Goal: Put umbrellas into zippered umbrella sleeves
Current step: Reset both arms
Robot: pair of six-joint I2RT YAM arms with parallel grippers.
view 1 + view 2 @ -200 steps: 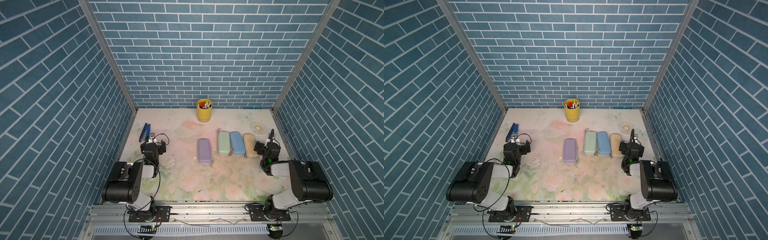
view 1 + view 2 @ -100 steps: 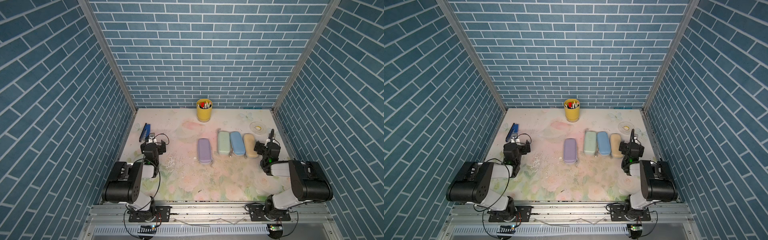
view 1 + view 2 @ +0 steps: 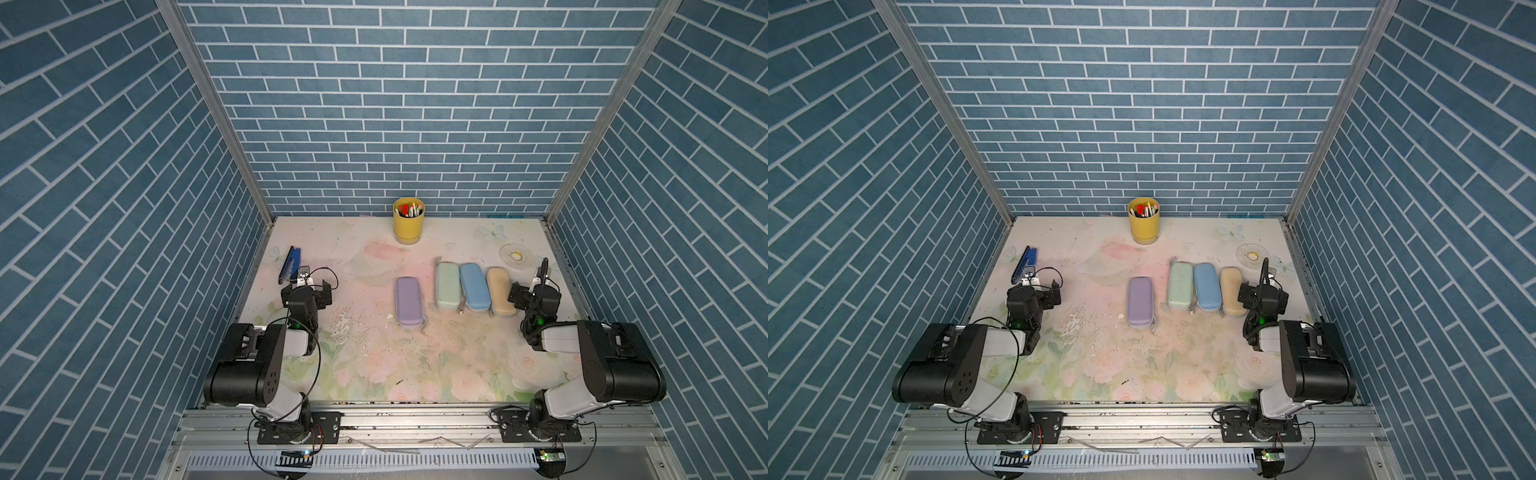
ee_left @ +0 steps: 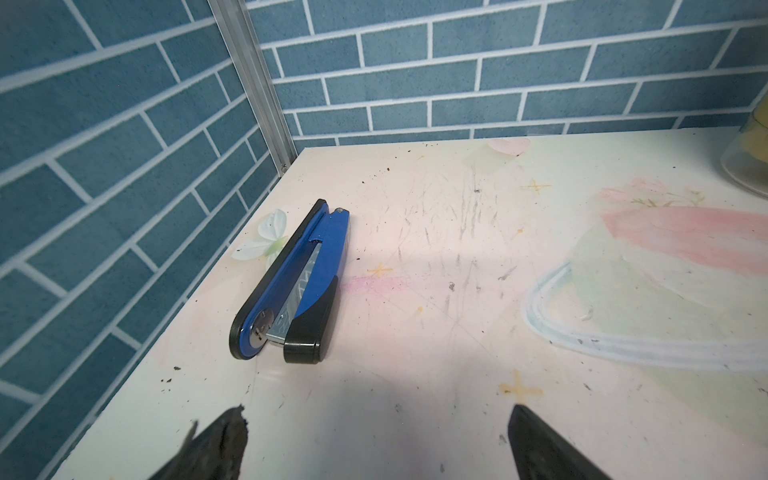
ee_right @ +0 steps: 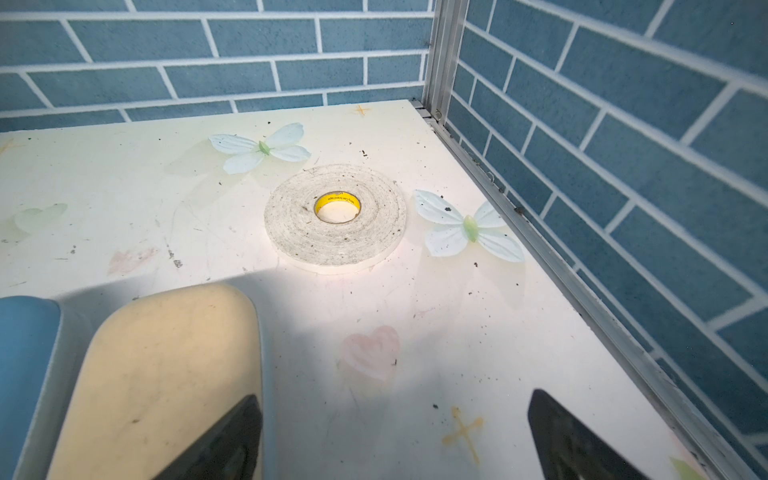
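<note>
Four closed sleeves lie on the table in both top views. The lilac sleeve [image 3: 409, 302] lies alone. The mint green sleeve [image 3: 447, 286], light blue sleeve [image 3: 473, 286] and tan sleeve [image 3: 500, 291] lie side by side to its right. No umbrellas are in view. My left gripper [image 3: 307, 291] hovers low at the left side, open and empty [image 4: 376, 415]. My right gripper [image 3: 536, 293] is open and empty just right of the tan sleeve [image 5: 166, 365], with one finger [image 5: 232, 436] over that sleeve's near edge. The light blue sleeve [image 5: 25, 353] shows at the right wrist view's edge.
A dark blue stapler [image 4: 299, 282] lies by the left wall, just beyond the left gripper. A yellow pen cup [image 3: 408, 220] stands at the back middle. A white tape roll [image 5: 336, 218] lies flat at the back right. Brick-patterned walls enclose three sides.
</note>
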